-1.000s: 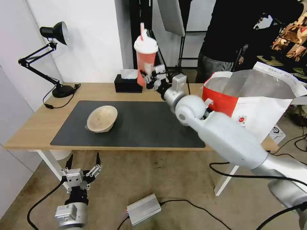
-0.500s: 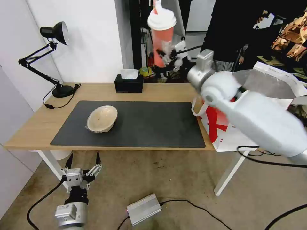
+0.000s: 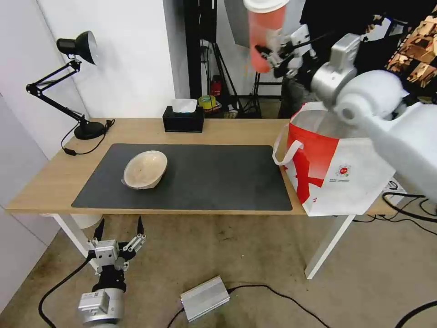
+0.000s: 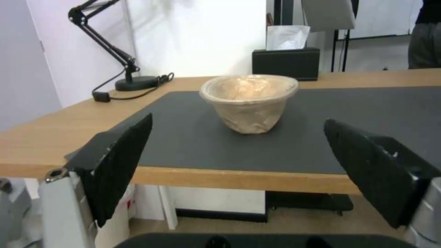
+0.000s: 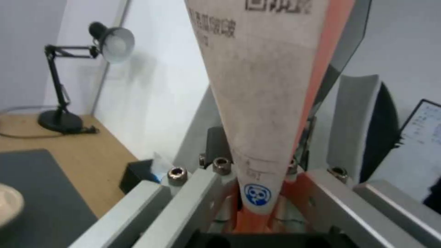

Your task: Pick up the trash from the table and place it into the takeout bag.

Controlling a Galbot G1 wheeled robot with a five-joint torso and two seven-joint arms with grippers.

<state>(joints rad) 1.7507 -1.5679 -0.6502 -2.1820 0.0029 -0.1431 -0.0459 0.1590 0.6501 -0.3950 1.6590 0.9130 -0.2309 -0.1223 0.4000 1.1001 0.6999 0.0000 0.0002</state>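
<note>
My right gripper [image 3: 273, 53] is shut on the red drink cup [image 3: 265, 34], holding it high in the air, up and to the left of the takeout bag [image 3: 339, 171]. The right wrist view shows the cup [image 5: 268, 86] clamped between the fingers, its white label facing the camera. The bag stands open on the right end of the table [image 3: 59, 175], silver lining showing. A beige bowl [image 3: 144, 169] rests on the dark mat [image 3: 214, 182], and it sits ahead of my left gripper [image 4: 239, 165] in the left wrist view as the bowl [image 4: 250, 101]. My left gripper [image 3: 119, 239] is held open in front of the table's front edge.
A black tissue box [image 3: 183, 119] sits at the table's back edge. A black desk lamp [image 3: 75, 82] stands at the back left corner. A silver box [image 3: 205, 298] and cables lie on the floor. A person in dark clothes stands behind the bag.
My right arm has swung up and to the right, carrying the cup from above the tissue box toward the bag. The left arm has stayed still.
</note>
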